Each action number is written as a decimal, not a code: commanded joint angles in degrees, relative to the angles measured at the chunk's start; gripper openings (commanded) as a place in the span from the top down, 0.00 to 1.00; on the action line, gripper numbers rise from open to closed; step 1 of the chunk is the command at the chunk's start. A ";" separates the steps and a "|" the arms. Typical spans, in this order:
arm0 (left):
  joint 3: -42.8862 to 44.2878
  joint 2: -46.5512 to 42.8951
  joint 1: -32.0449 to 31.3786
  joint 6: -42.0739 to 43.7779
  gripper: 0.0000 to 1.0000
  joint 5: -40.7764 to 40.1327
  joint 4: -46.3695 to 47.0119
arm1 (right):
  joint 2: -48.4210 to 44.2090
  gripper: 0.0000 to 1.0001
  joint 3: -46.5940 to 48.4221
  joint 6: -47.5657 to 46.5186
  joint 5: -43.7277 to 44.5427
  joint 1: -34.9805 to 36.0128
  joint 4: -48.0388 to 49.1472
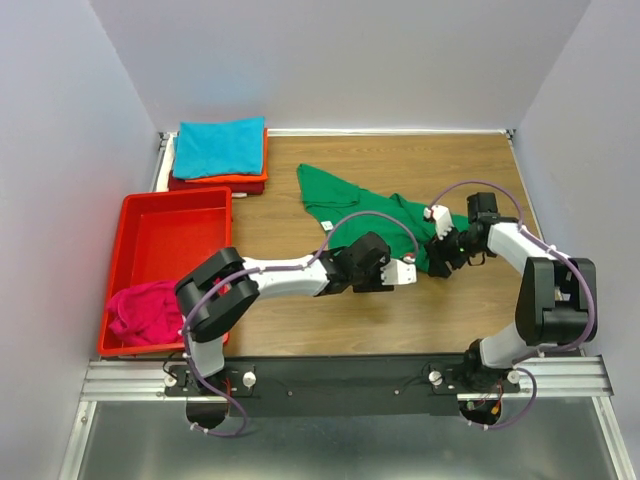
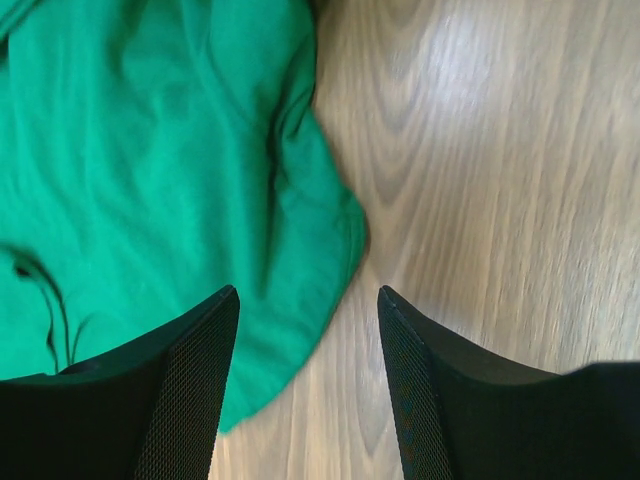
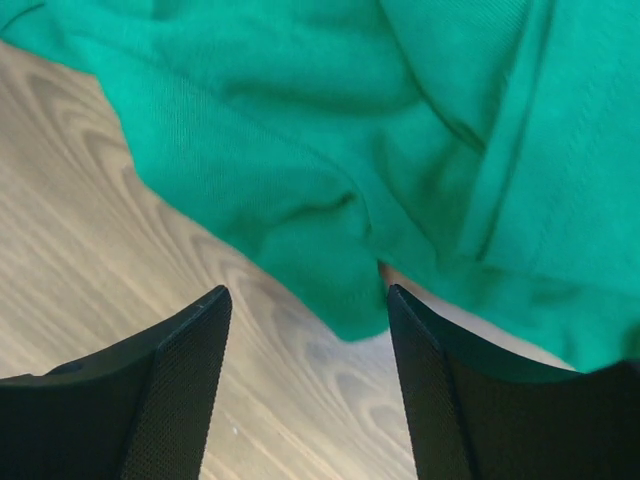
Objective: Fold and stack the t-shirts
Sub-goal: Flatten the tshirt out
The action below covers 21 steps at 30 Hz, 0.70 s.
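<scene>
A green t-shirt (image 1: 352, 203) lies crumpled in the middle of the wooden table. My left gripper (image 1: 408, 272) hovers open at its near edge; in the left wrist view (image 2: 308, 310) the green cloth (image 2: 150, 180) reaches between the fingers from the left. My right gripper (image 1: 440, 245) is open at the shirt's right end; in the right wrist view (image 3: 308, 305) a green fold (image 3: 330, 270) hangs between the fingers. A teal shirt (image 1: 220, 147) lies folded on orange (image 1: 240, 179) and dark red (image 1: 215, 187) ones at the back left. A magenta shirt (image 1: 145, 308) lies bunched in the red tray.
The red plastic tray (image 1: 170, 240) stands at the left of the table (image 1: 480, 160). Pale walls close in the left, back and right sides. A metal rail (image 1: 340, 378) with the arm bases runs along the near edge.
</scene>
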 commanded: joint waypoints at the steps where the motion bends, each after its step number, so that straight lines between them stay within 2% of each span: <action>1: -2.37 -8.63 0.24 -2.84 0.34 -6.09 0.66 | 1.90 0.36 -1.20 3.23 4.97 2.26 4.37; 3: -4.30 -13.53 0.85 -4.95 0.32 -9.25 1.18 | 2.25 0.45 -1.55 3.76 7.07 4.71 4.81; 4: -4.83 -15.30 1.03 -5.92 0.32 -10.40 1.27 | 2.34 0.55 -1.73 3.93 7.70 5.07 4.82; 6: -6.85 -20.82 1.38 -6.89 0.30 -14.79 1.27 | 1.64 0.65 -2.43 3.94 9.02 6.12 4.73; 7: -7.55 -22.69 1.65 -7.33 0.29 -16.63 1.27 | 0.33 0.77 -3.56 3.67 9.54 6.65 4.55; 10: -10.10 -31.03 2.61 -8.03 0.27 -21.39 0.57 | -3.01 0.99 -4.63 1.14 10.60 9.81 0.70; 13: -12.48 -40.08 3.05 -9.44 0.24 -22.19 1.09 | -7.23 0.99 -3.67 -2.12 6.65 15.08 -7.03; 15: -14.41 -45.96 3.58 -11.36 0.23 -20.44 1.79 | -8.03 0.99 -1.65 -3.79 2.62 22.10 -13.25; 21: -18.63 -55.22 3.76 -15.42 0.23 -15.60 4.96 | -5.23 0.99 4.50 -6.26 -11.34 42.47 -16.54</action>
